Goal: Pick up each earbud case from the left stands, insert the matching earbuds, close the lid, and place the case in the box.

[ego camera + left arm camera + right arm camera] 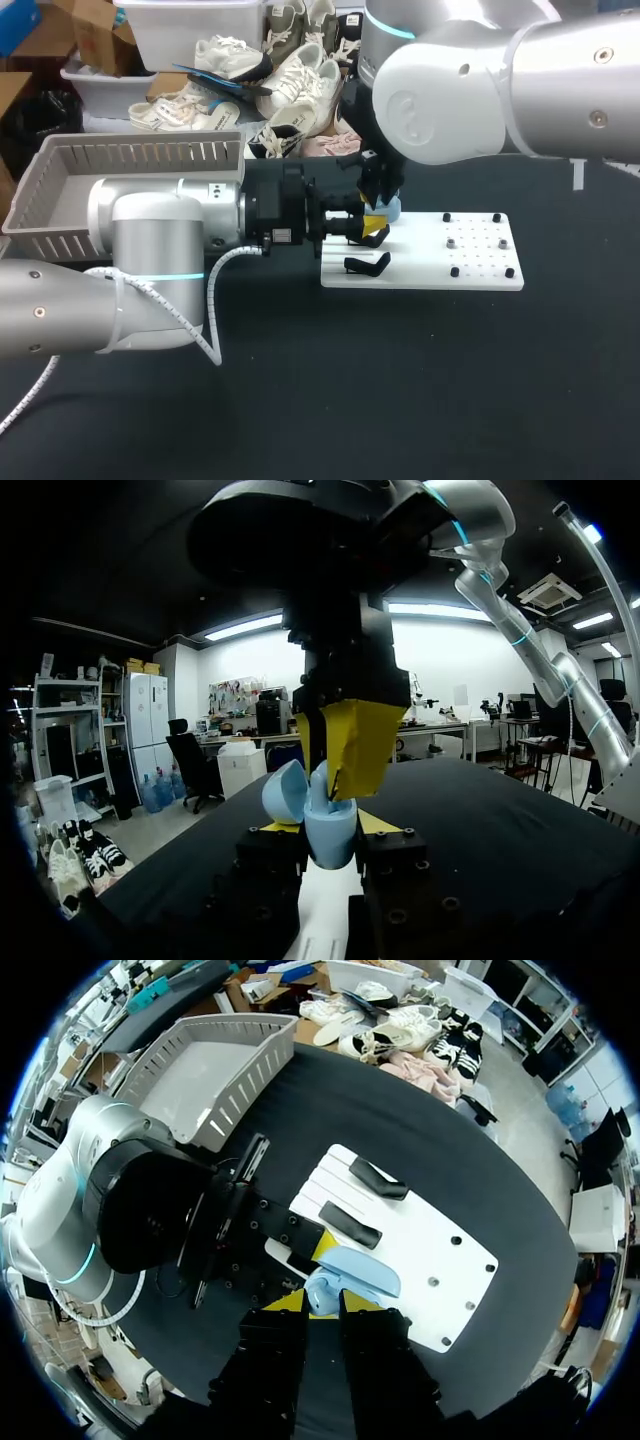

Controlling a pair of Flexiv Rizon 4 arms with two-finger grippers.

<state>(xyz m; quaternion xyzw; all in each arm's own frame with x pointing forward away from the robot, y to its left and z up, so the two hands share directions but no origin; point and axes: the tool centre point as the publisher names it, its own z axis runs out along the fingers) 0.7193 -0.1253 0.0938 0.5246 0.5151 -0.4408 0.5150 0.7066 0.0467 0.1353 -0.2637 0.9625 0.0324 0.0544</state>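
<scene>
Case [332, 842], lid open: clamped in my left pincer [328, 826]; right pincer [322, 1303] above, grip unreadable. Closing, placing in box [150, 155] seemingly outstanding.

The earbud case [325, 825] is pale blue all over, and my left fingertips [378, 823] against it are bright yellow on black blocks. The board [480, 270] is plain white, speckled with small dark dots. Its stands [367, 264] are black, the table [400, 400] is black and the slatted box [150, 157] is grey.
</scene>
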